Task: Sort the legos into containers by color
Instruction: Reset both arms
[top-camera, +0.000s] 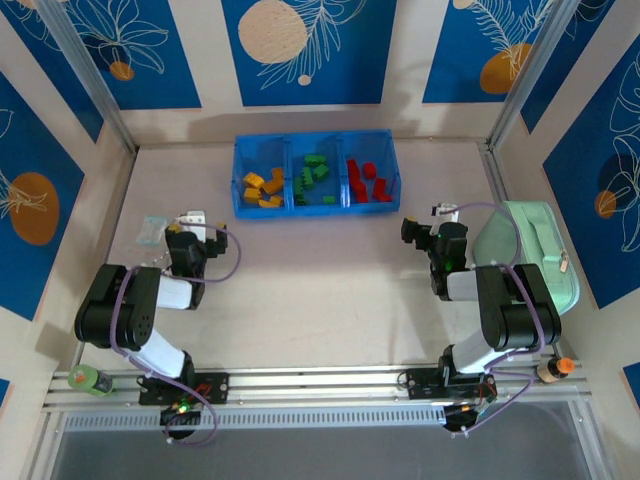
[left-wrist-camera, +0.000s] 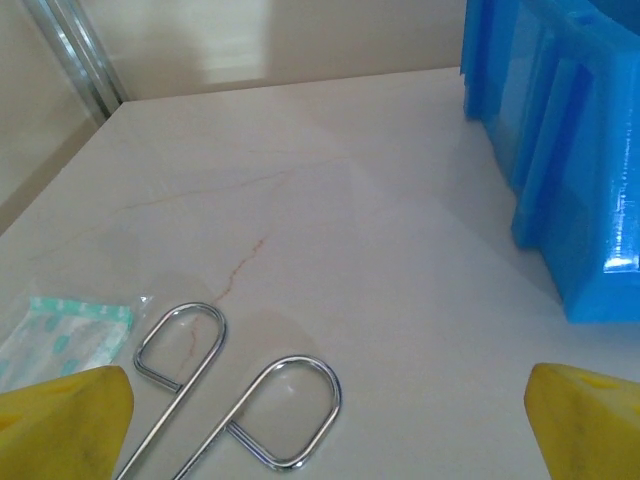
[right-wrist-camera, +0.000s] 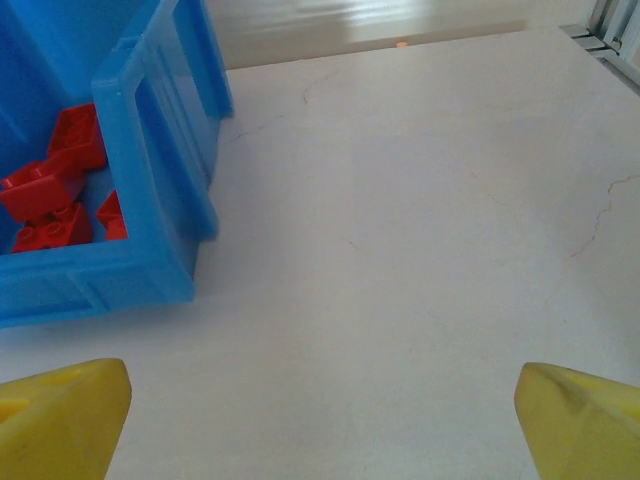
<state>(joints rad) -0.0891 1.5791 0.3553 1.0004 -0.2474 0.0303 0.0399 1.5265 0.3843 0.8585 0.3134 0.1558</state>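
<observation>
The blue tray (top-camera: 316, 207) stands at the back middle of the table, split into three compartments. Yellow and orange legos (top-camera: 263, 187) fill its left one, green legos (top-camera: 314, 172) the middle, red legos (top-camera: 366, 182) the right. My left gripper (top-camera: 195, 222) rests low over the table, left of and nearer than the tray, open with nothing between its yellow fingertips (left-wrist-camera: 70, 415). My right gripper (top-camera: 430, 222) is to the tray's near right, also open and empty. The right wrist view has the tray's corner (right-wrist-camera: 160, 170) and red legos (right-wrist-camera: 55, 190) at the left.
A clear packet (top-camera: 152, 230) lies by the left gripper. Chrome wire loops (left-wrist-camera: 290, 410) lie on the table under that gripper. A mint-green zipped case (top-camera: 530, 255) sits at the right edge. Bare tabletop stretches between the two arms.
</observation>
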